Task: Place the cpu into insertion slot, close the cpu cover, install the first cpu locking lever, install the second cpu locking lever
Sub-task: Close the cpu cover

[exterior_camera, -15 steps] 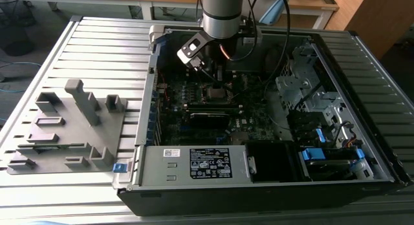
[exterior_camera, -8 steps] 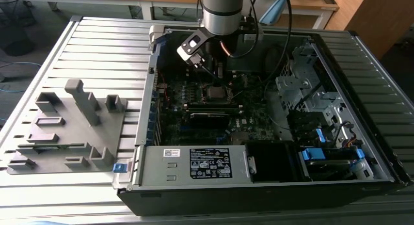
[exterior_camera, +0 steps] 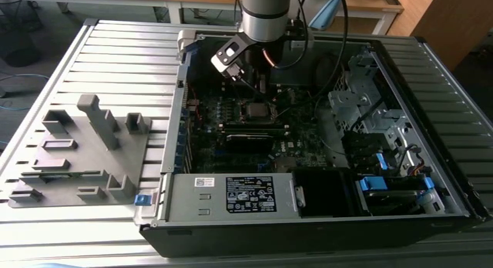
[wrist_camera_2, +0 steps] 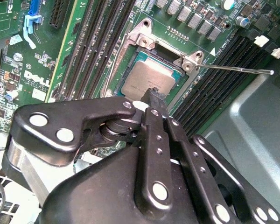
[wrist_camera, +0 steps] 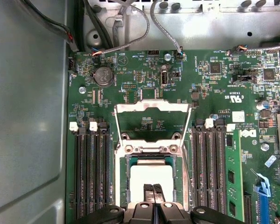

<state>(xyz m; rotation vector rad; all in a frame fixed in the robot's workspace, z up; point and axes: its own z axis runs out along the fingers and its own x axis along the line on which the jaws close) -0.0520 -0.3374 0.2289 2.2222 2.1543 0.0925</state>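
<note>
**Item 1. Black two-finger gripper** [wrist_camera: 154,190]: fingertips drawn together with nothing seen between them. The tips rest on, or just above, the top of item 2; which of the two cannot be told.

**Item 2. The cpu** [wrist_camera: 139,179], a small flat square chip with a dull silver-grey top: lies level inside the insertion slot, square to its frame and uncovered.

**Item 3. The cpu cover** [wrist_camera: 151,107], a thin silvery frame plate with a square opening: swung back on its hinge, clear of the socket, with board showing through the opening.

**Item 4. Thin bright metal locking lever** [wrist_camera_2: 238,69]: stands free, reaching out over the memory slots, not latched.

**Item 5. Long black memory slots** [wrist_camera: 91,172]: in banks on both sides of the socket.

**Item 6. Green motherboard** [wrist_camera: 144,79], seated in the open dark computer case [exterior_camera: 451,181] on the grey slatted table [exterior_camera: 115,54].

**Status:** placing appears complete or at its last touch; cover and both levers are outstanding.

**Requirement, as judged:** closing the cover would need the fingers off the chip and a push at the frame's free edge, without disturbing the seated chip.
</note>
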